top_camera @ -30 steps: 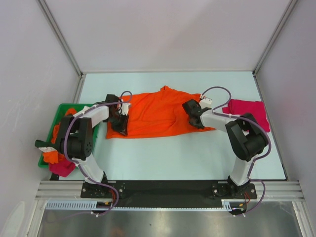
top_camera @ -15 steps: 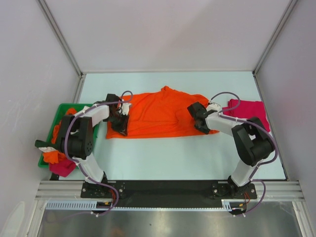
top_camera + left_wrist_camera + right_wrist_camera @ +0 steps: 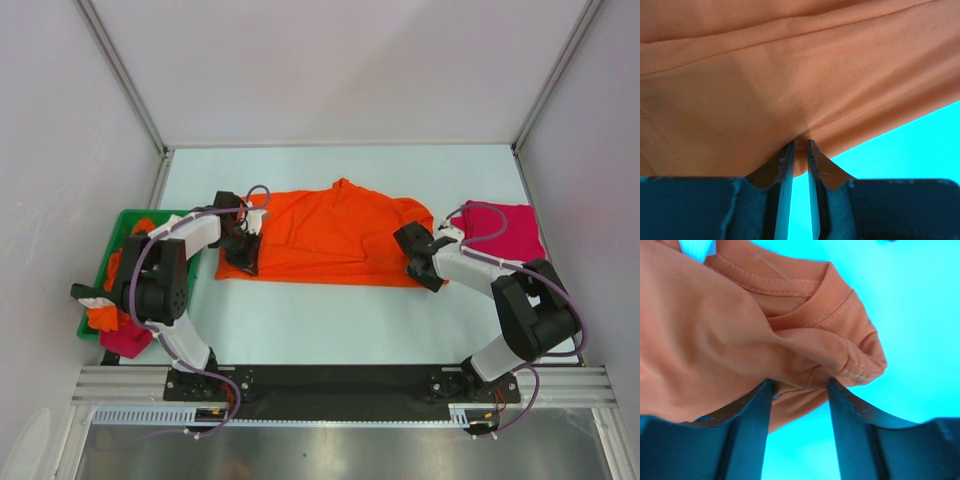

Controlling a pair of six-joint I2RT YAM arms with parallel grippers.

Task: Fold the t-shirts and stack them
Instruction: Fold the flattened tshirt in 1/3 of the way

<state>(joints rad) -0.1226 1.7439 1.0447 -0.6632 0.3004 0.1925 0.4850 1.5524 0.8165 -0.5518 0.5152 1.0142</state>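
The left claw [image 3: 800,146] is nearly closed, its two thin fingers pinching a small fold at the edge of the bright orange soft cloth t-shirt [image 3: 330,235]. In the left wrist view the cloth gathers into creases that run to the fingertips, and the pale blue-green table top [image 3: 330,320] shows below that edge.

The right claw [image 3: 799,384] stands partway apart with a thick bunch of the same shirt between its fingers. A double-stitched hem curls just past the tips. Cloth touches both fingers, but I cannot tell whether they press it or only straddle it.

The orange shirt stretches on the table from one claw to the other. Its near edge runs almost straight between them and the body spreads away beyond, creased, with one point of cloth reaching farthest from the claws.

Just beyond the right claw, on its outer side, a magenta-red cloth t-shirt [image 3: 505,228] lies on the table.

On the outer side of the left claw sits a green plastic bin [image 3: 130,216] holding a heap of orange and magenta cloth [image 3: 105,318].
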